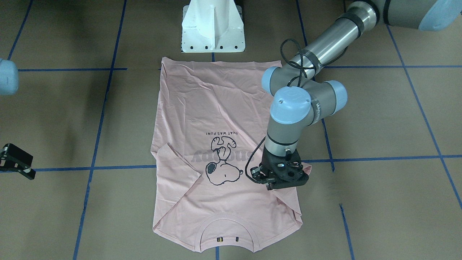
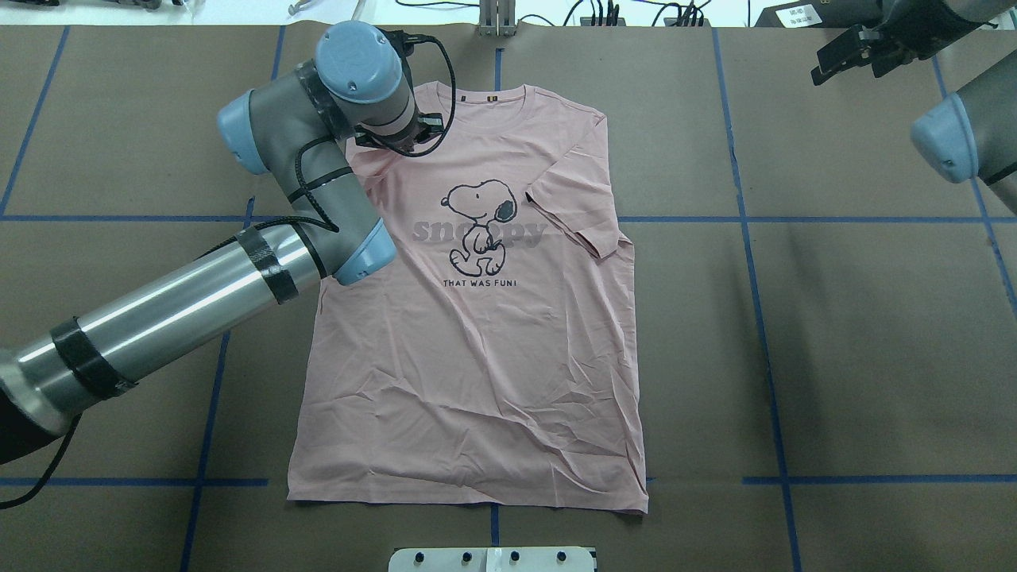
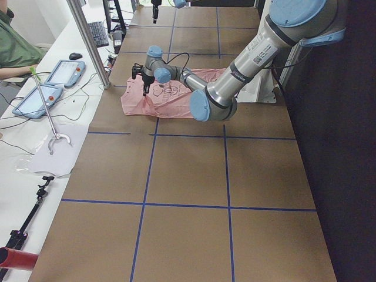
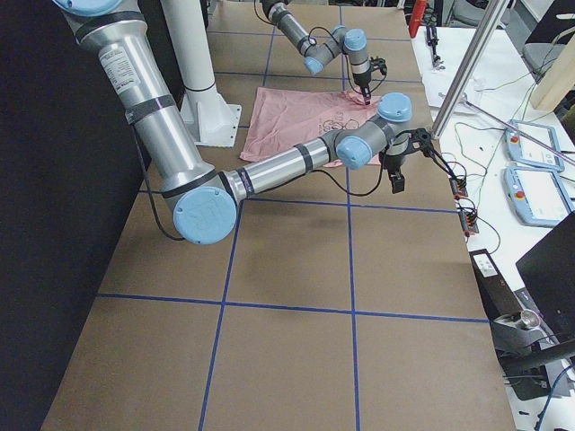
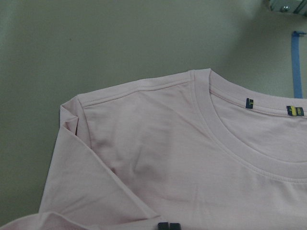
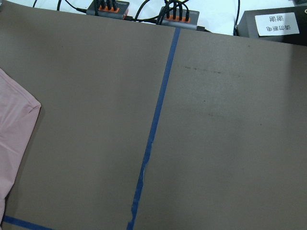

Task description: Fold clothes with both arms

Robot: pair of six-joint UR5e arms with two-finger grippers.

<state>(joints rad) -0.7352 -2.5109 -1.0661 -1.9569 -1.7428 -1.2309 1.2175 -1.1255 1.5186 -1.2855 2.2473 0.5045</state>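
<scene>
brown-papered table (image 2: 834,318) taped in blue squares, pink t-shirt (image 2: 477,357) flat at its middle, dog print up, collar away from the white pedestal (image 2: 493,558); left claw (image 5: 169,226) pinched narrow on the sleeve (image 5: 76,182) by the shoulder, right claw (image 2: 834,62) hanging well aside over the table, its spread impossible to tell.

Soft, even light falls from above, moderately bright. The matte brown surface (image 2: 874,318) shows no glare, only blurred, faint shadows beside the arms. A bright streak runs along the left arm (image 2: 159,318) where its metal tube catches the light. The left wrist view is slightly soft and greenish around the T-shirt (image 5: 182,158). Both side views have a dark, underexposed edge.
</scene>
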